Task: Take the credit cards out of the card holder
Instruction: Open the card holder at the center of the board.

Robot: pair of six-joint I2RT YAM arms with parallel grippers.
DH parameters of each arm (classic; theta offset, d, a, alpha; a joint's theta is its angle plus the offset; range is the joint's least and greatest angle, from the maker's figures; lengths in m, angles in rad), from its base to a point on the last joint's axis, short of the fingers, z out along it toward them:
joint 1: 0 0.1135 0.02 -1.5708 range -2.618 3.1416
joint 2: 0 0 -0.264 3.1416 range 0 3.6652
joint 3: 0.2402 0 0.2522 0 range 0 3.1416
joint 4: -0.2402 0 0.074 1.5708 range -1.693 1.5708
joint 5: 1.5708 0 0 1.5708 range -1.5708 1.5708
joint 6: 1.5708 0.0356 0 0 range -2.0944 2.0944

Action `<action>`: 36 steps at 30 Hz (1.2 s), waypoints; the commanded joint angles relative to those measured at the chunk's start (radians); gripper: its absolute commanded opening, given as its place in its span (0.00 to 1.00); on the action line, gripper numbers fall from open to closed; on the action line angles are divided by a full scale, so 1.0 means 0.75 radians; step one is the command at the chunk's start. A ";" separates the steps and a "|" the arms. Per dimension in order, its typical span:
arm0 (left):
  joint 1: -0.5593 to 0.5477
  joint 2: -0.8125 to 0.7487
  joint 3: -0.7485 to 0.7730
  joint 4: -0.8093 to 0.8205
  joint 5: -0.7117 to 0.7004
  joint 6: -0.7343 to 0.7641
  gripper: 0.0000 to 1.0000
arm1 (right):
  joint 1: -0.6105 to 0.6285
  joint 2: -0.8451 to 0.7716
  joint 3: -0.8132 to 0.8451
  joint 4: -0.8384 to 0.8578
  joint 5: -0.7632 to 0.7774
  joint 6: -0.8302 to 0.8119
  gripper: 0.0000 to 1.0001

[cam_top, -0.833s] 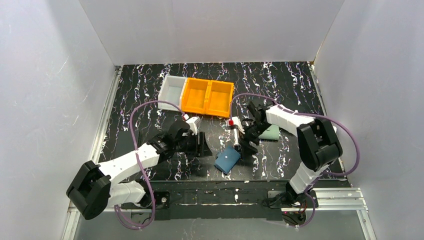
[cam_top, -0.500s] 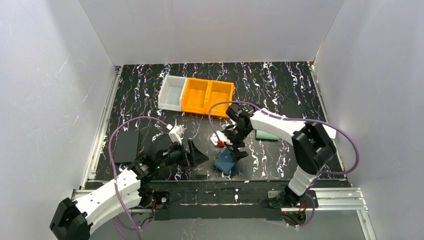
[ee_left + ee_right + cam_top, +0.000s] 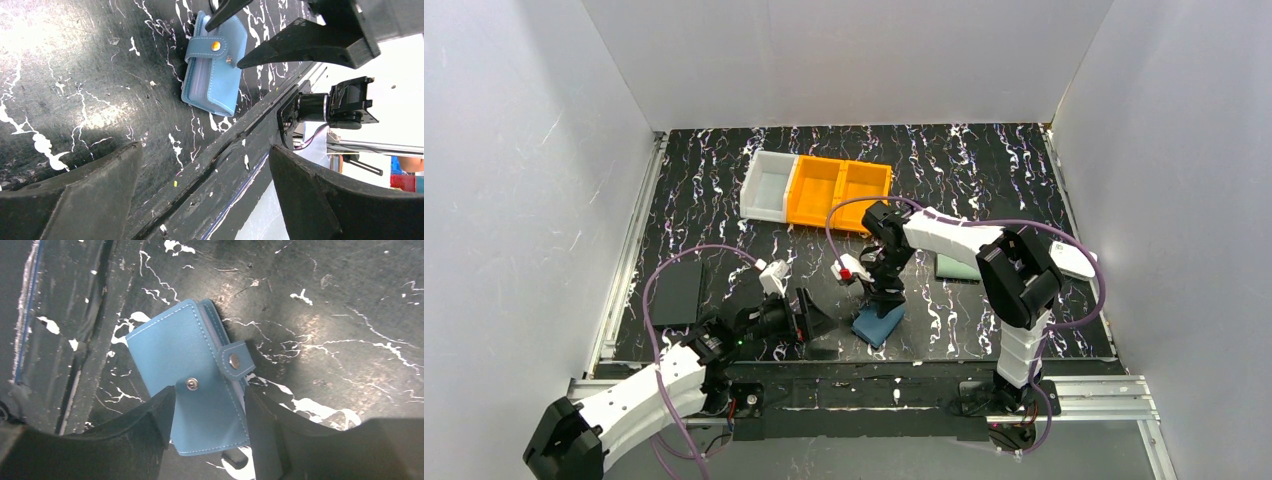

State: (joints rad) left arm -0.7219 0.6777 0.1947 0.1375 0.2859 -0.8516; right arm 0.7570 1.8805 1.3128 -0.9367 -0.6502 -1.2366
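Note:
The blue card holder [image 3: 879,323] lies flat on the black marbled table near the front edge. Its snap flap [image 3: 233,361] is unfastened and stands free of the stud on the cover [image 3: 191,384]. My right gripper [image 3: 882,300] points down over it, jaws open, one finger over each long side of the holder [image 3: 200,365]. I cannot tell whether the fingertips [image 3: 162,415] press on it. My left gripper [image 3: 809,318] is wide open and empty, left of the holder [image 3: 215,70] and apart from it. The credit cards are hidden inside the holder.
A grey-green wallet [image 3: 957,267] lies right of the right gripper. A white bin [image 3: 767,185] and two orange bins [image 3: 839,193] stand at the back. A flat black object [image 3: 674,292] lies at the left. The table's front rail [image 3: 235,165] runs just beside the holder.
My left arm has drawn back toward the near left with its gripper open. My right gripper has swung left and down onto the card holder, and its jaws have narrowed around it.

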 commanded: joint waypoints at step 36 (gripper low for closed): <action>-0.174 0.957 0.316 0.510 0.035 0.317 0.85 | 0.005 -0.351 -0.198 -0.060 -0.109 -0.029 0.01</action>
State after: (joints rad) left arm -0.7998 1.3560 0.3752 0.5076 0.3595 -0.6643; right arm 0.7570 1.6478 1.1748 -0.9974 -0.7097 -1.2613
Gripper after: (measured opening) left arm 0.847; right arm 0.048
